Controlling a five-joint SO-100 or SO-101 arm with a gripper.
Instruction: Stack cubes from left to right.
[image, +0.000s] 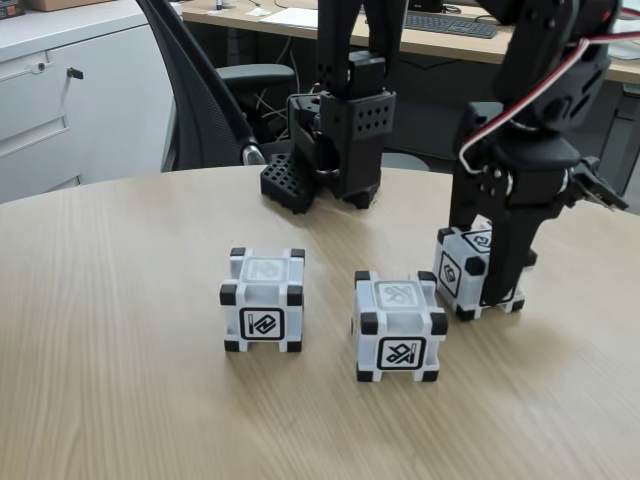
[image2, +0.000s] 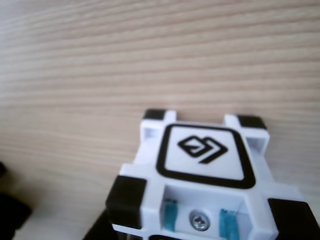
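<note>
Item 1, pincer and cube. In the fixed view the black gripper (image: 497, 262) is lowered over the right cube (image: 462, 266), which stands on the table at the right end of the row. One dark finger (image: 508, 262) runs down the cube's near-right side; the other is hidden behind it. Whether the jaws are pressing on the cube or merely straddling it cannot be told. The wrist view shows the same cube (image2: 202, 175) close beneath the camera, one glyph face up, with a screw and two teal tabs in the recess of its near side.

Item 2, remaining cubes. The middle cube (image: 399, 325) and left cube (image: 263, 299) stand apart on the table, each upright, none stacked.

Item 3, surface and room. The table (image: 120, 340) is pale wood-grain laminate with a curved far edge. Behind it are the arm's black base (image: 335, 155), a black office chair (image: 215, 100), white cabinets (image: 70, 100) at left and a desk carrying a keyboard (image: 450, 24).
</note>
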